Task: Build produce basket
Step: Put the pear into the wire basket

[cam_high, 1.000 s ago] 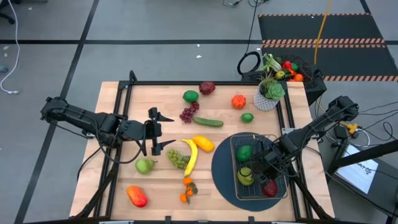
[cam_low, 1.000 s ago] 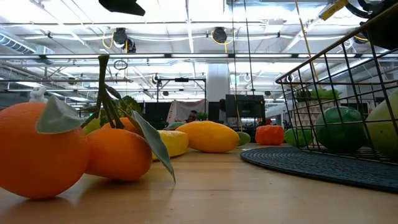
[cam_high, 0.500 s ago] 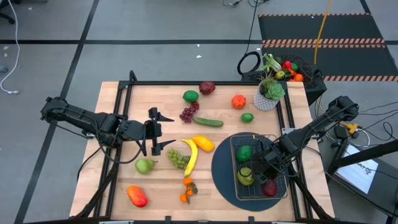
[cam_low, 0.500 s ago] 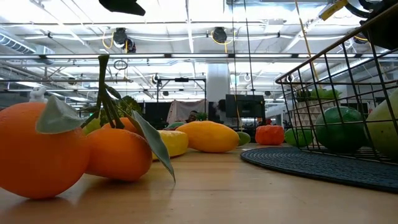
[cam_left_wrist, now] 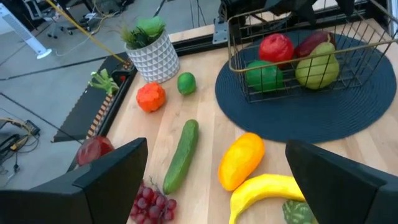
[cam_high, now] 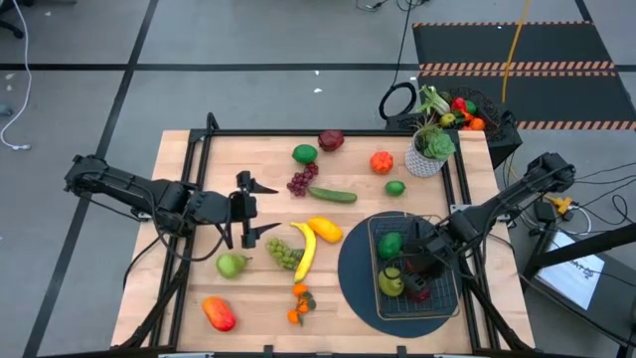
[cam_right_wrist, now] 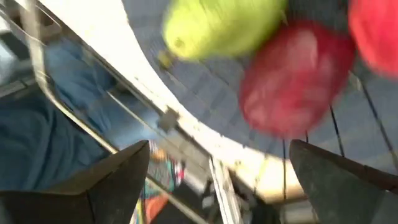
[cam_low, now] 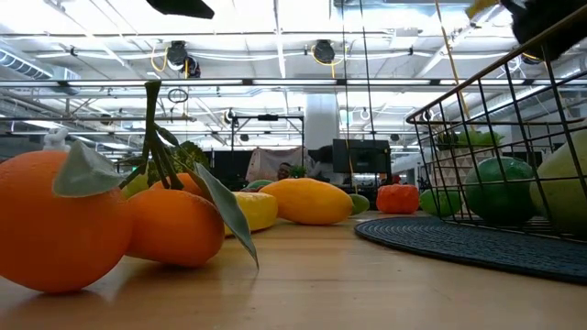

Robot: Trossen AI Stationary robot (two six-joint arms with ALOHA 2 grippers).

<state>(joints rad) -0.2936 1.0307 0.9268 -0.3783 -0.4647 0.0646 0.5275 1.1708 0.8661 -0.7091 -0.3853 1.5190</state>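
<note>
The wire basket (cam_high: 449, 304) stands on a dark round mat (cam_high: 353, 276) at the table's near right. It holds a green apple (cam_high: 391, 244), a pear (cam_high: 391, 283), a red apple (cam_left_wrist: 275, 46) and a dark red fruit (cam_right_wrist: 295, 74). My right gripper (cam_high: 417, 268) hangs open just above these, slanting down. My left gripper (cam_high: 262, 209) waits open above the table's left middle. Loose produce lies between: banana (cam_high: 304, 249), green grapes (cam_high: 283, 254), yellow mango (cam_high: 325, 230), cucumber (cam_high: 332, 195), purple grapes (cam_high: 301, 180), and oranges (cam_high: 297, 303).
A potted plant (cam_high: 429, 149) stands at the far right corner, with a black bin (cam_high: 472, 111) of more produce behind it. Other pieces lie about: lime (cam_high: 395, 188), orange-red fruit (cam_high: 381, 161), green pear (cam_high: 232, 265), red-orange fruit (cam_high: 219, 313).
My right gripper has rolled and tipped a little over the basket while staying in place. The dark red fruit in the basket has shifted closer to the pear, and more red fruit now shows under the gripper.
</note>
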